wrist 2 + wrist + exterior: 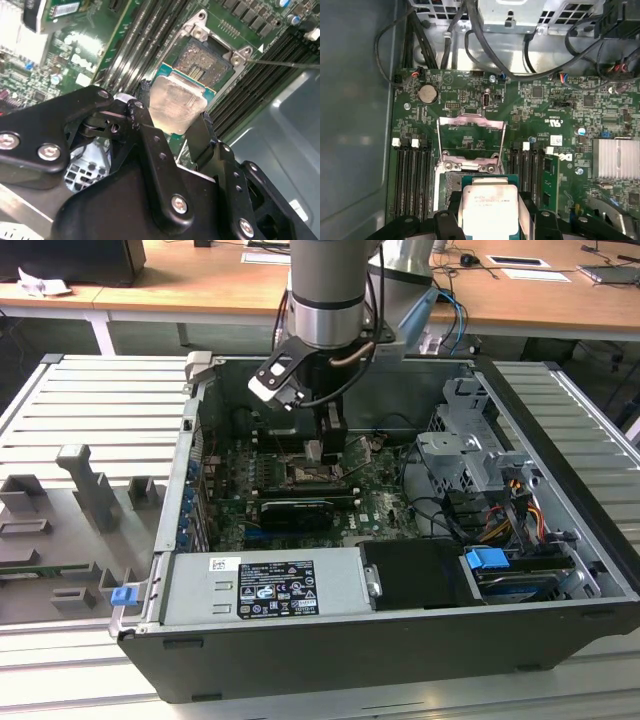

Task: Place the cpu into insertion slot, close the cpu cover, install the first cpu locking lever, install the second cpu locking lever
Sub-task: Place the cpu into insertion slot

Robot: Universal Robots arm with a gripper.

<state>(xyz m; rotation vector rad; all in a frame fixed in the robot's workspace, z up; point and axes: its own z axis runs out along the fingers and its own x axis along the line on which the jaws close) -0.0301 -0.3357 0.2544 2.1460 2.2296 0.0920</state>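
My gripper (316, 447) reaches down into the open computer case and is shut on the cpu (176, 101), a flat square chip with a pale metal top. One black finger (145, 112) presses each side of the chip. The cpu (490, 204) hangs tilted just above the insertion slot (204, 59), partly over its near edge, and the dark pin field lies bare. The cpu cover (470, 122), a thin metal frame with a square window, stands swung open at the slot's far side. Thin wire levers lie loose beside the slot.
Long black memory slots (412, 172) flank the socket on both sides. A finned heat sink (616, 159) and black cables (470, 40) sit nearby. The grey case wall (355, 125), a drive cage (470, 455) and the power supply (270, 585) hem in the board.
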